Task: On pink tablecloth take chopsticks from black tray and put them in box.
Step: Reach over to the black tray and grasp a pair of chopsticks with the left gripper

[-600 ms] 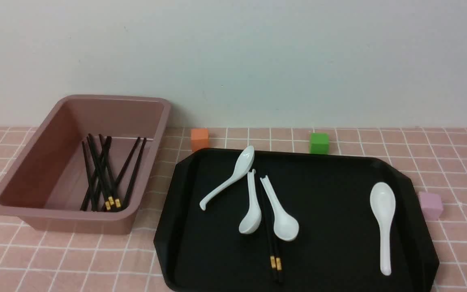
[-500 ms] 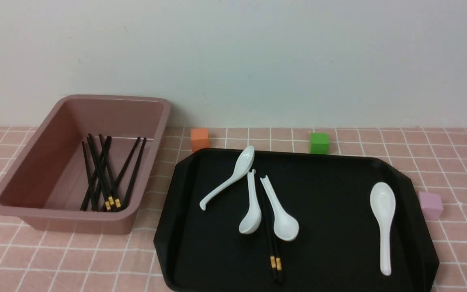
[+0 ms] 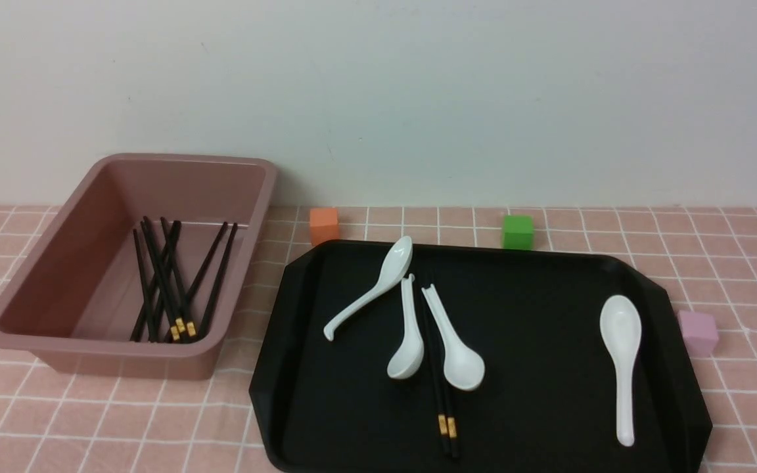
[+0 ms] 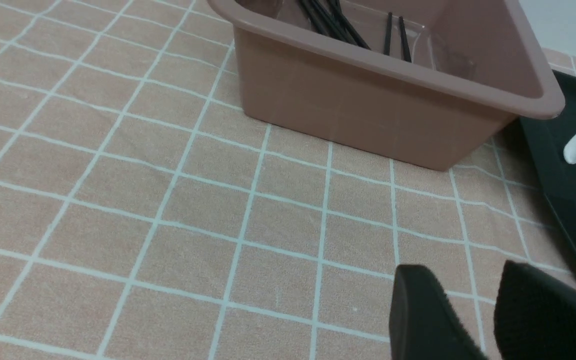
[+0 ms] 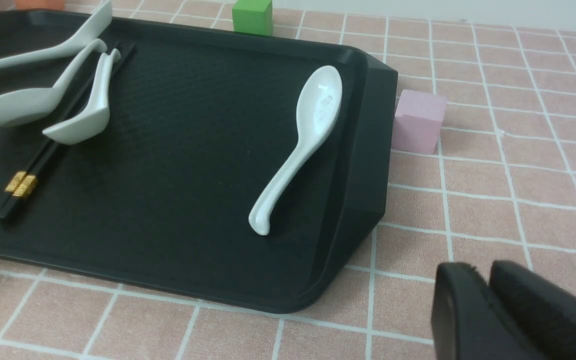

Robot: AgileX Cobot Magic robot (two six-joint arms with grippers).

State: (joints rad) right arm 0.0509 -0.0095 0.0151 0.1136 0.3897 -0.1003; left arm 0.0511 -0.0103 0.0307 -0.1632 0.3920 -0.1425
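One pair of black chopsticks (image 3: 443, 401) with gold bands lies on the black tray (image 3: 549, 407), between two white spoons; it also shows in the right wrist view (image 5: 43, 160). The dusty-pink box (image 3: 56, 328) at the left holds several chopsticks (image 3: 168, 289). Neither gripper shows in the front view. My left gripper (image 4: 468, 280) is open and empty over the pink tablecloth (image 4: 168, 200), near the box's corner (image 4: 368, 115). My right gripper (image 5: 483, 275) is shut and empty over the cloth, beside the tray's near right corner (image 5: 363, 220).
Several white spoons lie on the tray, one alone at its right (image 3: 621, 355). An orange cube (image 3: 324, 225) and a green cube (image 3: 517, 231) stand behind the tray, a pink cube (image 3: 698, 332) at its right. A wall is close behind.
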